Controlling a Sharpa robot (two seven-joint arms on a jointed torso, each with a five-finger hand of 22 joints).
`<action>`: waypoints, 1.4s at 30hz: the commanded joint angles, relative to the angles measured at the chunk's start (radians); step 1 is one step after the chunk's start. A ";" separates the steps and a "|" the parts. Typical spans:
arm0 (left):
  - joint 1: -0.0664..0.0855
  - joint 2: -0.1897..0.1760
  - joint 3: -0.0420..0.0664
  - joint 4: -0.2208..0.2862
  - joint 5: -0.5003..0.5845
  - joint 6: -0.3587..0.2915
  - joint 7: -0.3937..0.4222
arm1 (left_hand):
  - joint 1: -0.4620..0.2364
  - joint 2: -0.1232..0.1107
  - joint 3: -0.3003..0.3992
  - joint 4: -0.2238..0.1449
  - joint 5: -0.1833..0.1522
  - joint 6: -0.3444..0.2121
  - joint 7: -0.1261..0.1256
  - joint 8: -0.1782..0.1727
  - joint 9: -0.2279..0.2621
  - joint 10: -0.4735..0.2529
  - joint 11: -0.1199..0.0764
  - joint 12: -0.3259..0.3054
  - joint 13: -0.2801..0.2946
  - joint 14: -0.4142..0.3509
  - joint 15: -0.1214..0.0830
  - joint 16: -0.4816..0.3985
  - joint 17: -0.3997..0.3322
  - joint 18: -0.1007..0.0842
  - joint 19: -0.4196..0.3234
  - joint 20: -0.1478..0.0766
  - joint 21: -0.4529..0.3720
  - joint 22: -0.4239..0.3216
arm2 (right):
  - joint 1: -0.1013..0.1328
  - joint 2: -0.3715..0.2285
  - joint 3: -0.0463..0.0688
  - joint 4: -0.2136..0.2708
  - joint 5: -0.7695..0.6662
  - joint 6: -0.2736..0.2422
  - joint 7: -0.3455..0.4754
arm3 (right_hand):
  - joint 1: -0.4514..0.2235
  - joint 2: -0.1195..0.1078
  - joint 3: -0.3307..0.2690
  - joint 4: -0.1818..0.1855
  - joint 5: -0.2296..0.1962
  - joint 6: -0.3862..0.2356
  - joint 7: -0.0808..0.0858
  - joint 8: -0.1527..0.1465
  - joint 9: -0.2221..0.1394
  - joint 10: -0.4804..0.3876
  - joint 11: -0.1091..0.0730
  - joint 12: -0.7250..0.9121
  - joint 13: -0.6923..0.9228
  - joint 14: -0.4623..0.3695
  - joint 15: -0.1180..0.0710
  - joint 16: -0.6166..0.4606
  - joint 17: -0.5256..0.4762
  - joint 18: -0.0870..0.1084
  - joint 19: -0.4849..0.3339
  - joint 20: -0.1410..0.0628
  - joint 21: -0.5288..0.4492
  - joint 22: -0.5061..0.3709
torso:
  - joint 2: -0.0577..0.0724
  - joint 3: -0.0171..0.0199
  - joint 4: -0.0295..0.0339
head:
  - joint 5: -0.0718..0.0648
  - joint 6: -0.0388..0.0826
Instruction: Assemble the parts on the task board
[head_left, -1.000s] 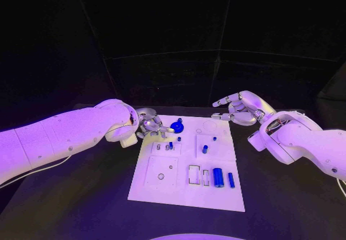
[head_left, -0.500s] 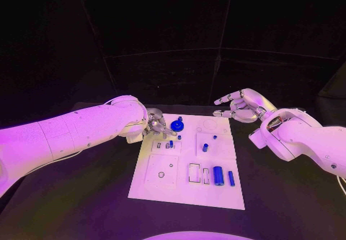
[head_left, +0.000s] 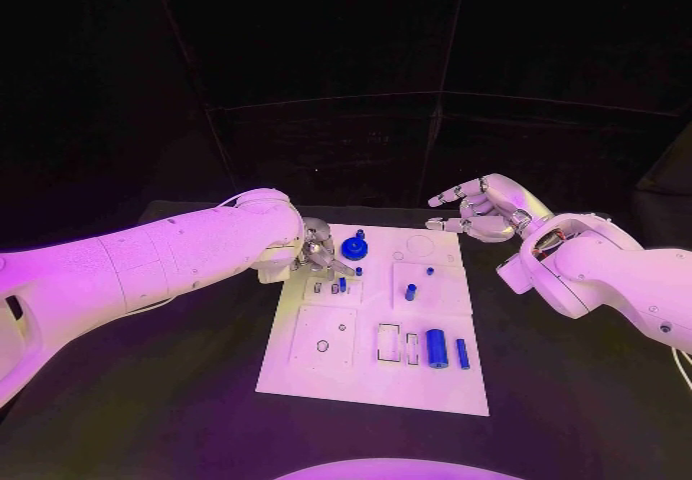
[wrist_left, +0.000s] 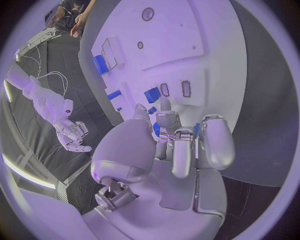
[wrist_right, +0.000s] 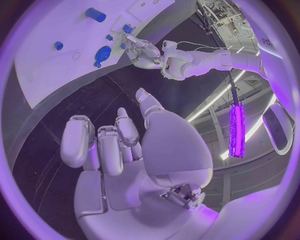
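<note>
My left hand (head_left: 319, 249) hovers empty over the task board (head_left: 375, 375) and its blue parts (head_left: 436, 350); my right hand (head_left: 483, 212) hangs loosely open, holding nothing.

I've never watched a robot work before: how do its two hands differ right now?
The left hand is low over the white board's far left corner, fingers curled down among the small blue pieces near the round blue part. The right hand hangs beyond the board's far right corner, over the black table, fingers apart and holding nothing. Both are silver, many-fingered hands on white arms.
</note>
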 joint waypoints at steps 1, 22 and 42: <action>0.002 0.004 0.000 -0.003 -0.014 0.032 -0.009 | 0.003 0.007 -0.004 0.001 -0.003 -0.007 0.000 0.005 0.002 -0.001 0.002 0.000 0.001 0.104 -0.005 0.003 0.263 -0.006 -0.003 -0.001 0.004 0.001 | 0.002 0.001 0.001 0.000 0.004 0.005 -0.003 | 0.007 0.002 -0.006 0.001 0.006 0.005 0.002 0.005 0.000 -0.003 -0.001 -0.005 -0.002 0.058 -0.004 -0.006 0.038 0.000 -0.007 0.003 -0.005 -0.001 | 0.001 -0.0004 0.0000 | 0.000 -0.002; 0.002 0.026 0.000 -0.012 -0.014 0.059 -0.010 | 0.039 0.022 0.001 -0.015 -0.002 -0.019 0.001 0.023 0.022 -0.001 0.003 0.008 0.008 0.104 -0.003 0.003 0.263 -0.004 -0.010 0.002 0.002 -0.004 | 0.002 0.015 0.001 -0.013 0.004 0.010 -0.007 | 0.007 0.005 -0.009 0.002 0.017 0.005 0.001 0.006 -0.001 -0.002 -0.001 -0.005 -0.002 0.057 -0.005 -0.008 0.035 0.000 -0.008 0.002 -0.007 -0.004 | 0.002 -0.0017 0.0002 | -0.003 -0.009; 0.002 0.039 -0.001 -0.014 -0.014 0.080 -0.011 | 0.112 0.057 0.045 -0.064 -0.002 -0.037 0.002 0.040 0.047 -0.001 0.004 0.015 0.014 0.104 -0.002 0.003 0.263 -0.004 -0.014 0.004 0.004 -0.001 | 0.002 0.024 0.001 -0.021 0.004 0.015 -0.010 | 0.010 0.010 -0.012 0.002 0.036 0.004 0.001 0.008 -0.001 -0.003 -0.002 -0.006 -0.005 0.057 -0.005 -0.009 0.033 0.000 -0.008 0.001 -0.008 -0.006 | 0.002 -0.0020 0.0009 | -0.004 -0.019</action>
